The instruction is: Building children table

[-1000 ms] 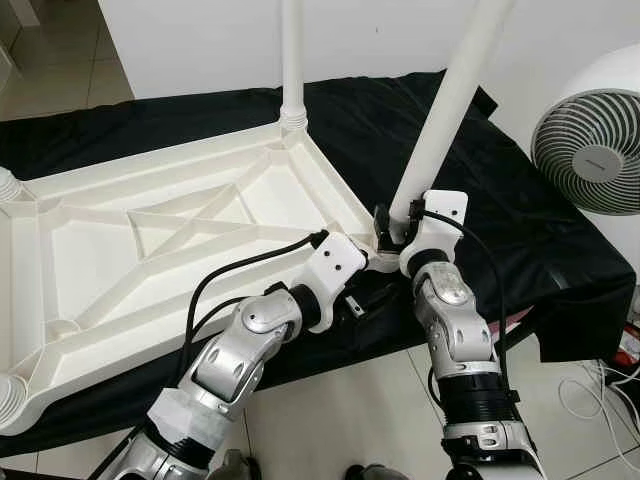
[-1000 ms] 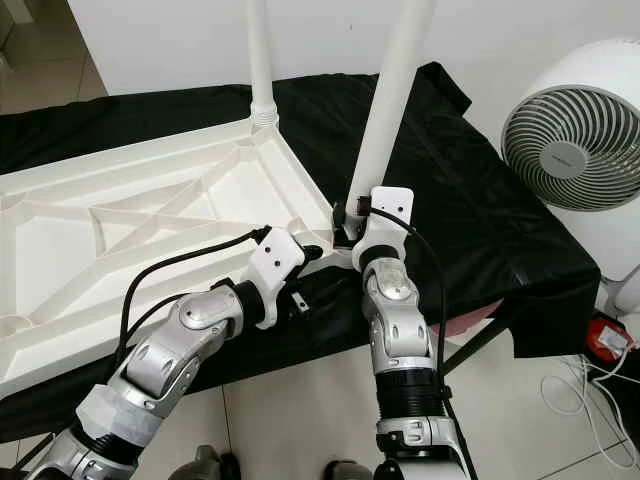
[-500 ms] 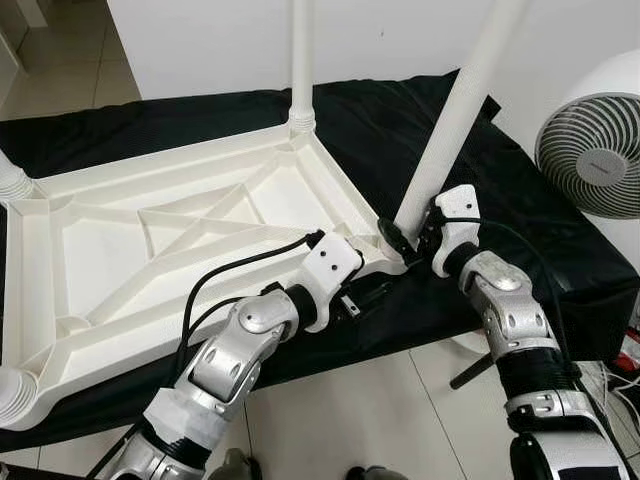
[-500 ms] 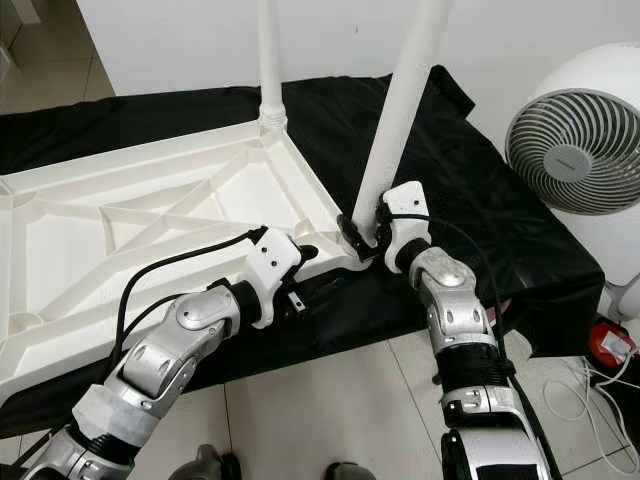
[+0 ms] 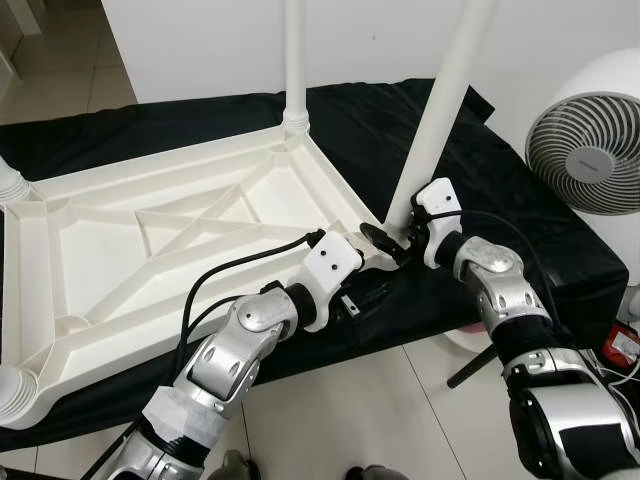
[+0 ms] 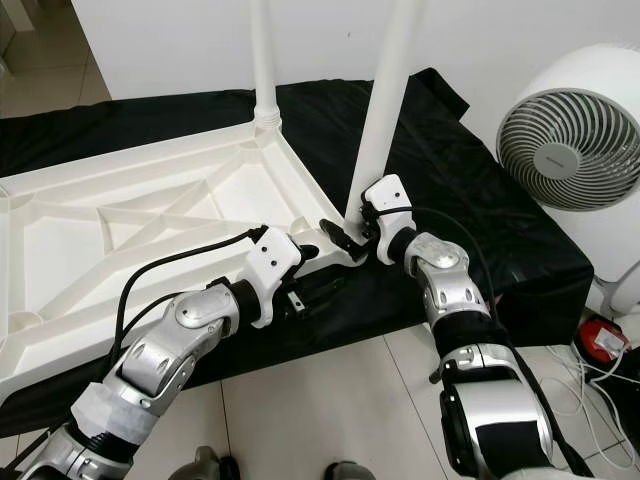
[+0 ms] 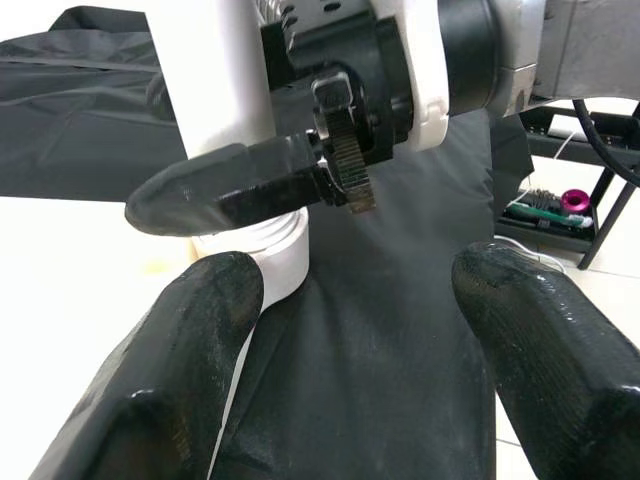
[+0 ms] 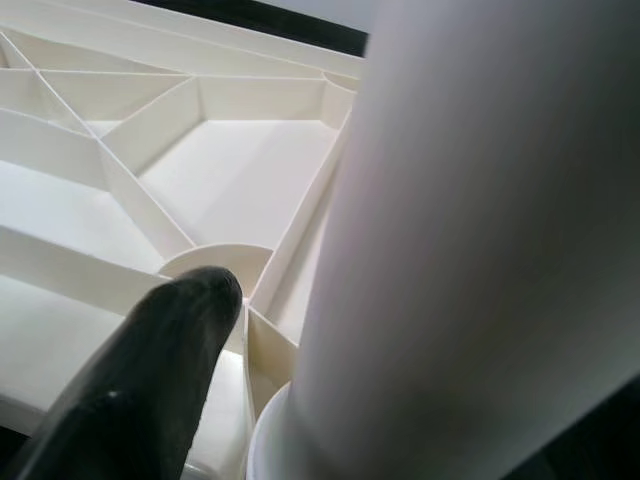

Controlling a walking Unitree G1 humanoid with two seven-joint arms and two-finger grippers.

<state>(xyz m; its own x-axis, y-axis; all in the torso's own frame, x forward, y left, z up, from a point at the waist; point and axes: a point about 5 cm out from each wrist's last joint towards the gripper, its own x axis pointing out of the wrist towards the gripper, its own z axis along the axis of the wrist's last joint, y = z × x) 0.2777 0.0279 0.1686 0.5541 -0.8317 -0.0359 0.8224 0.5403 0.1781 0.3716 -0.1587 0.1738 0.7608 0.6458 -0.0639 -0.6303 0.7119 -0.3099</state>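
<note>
Tabletop, white and inverted, lies on the black-draped surface with its near corner between the two hands. Compared with a second ago, the leg at that corner stands less tilted, and the right hand, fingers spread around its base, has swung outward. Left hand waits open just beside the socket, holding nothing. Judged: leg seating nearly complete.

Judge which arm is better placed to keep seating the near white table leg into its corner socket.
Right, probably. The right gripper is at the base of the near white plastic leg, one black finger beside it. The left gripper, fingers open, sits lower, at the edge of the upturned white tabletop on the black cloth.
</note>
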